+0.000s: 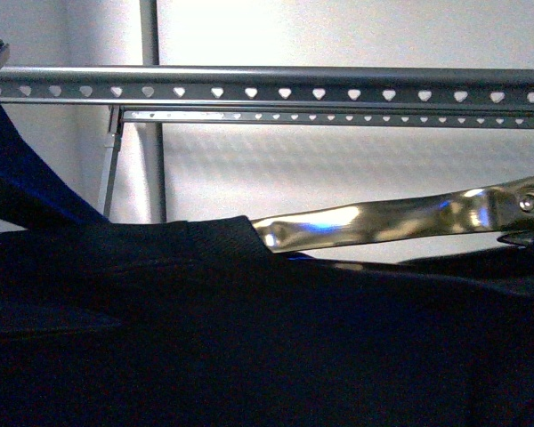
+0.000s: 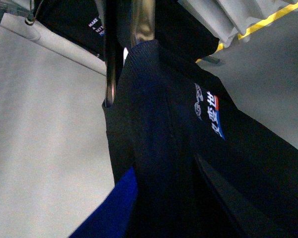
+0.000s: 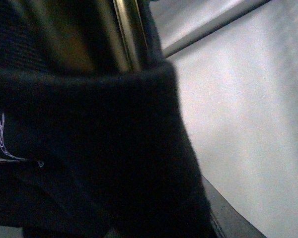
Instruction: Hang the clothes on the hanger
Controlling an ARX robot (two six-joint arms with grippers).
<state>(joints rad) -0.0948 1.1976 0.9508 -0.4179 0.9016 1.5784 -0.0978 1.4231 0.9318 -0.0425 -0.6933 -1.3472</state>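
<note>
Black T-shirt (image 1: 249, 338) x2, shiny coat hanger (image 1: 400, 218) x1, grey 2-rail rack (image 1: 276, 78) x1

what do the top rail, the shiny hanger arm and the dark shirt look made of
Top rail: matte grey metal, probably painted; cleanly punched heart holes.
Hanger arm: polished, likely chromed metal; mirror-like glints.
Shirt: black knit fabric, maybe cotton; fine ribbed texture.

Backlit wall (image 1: 356, 36) blows out; T-shirt (image 1: 249, 338) near-black (wrist views soft), glare on coat hanger (image 1: 383, 218)
</note>
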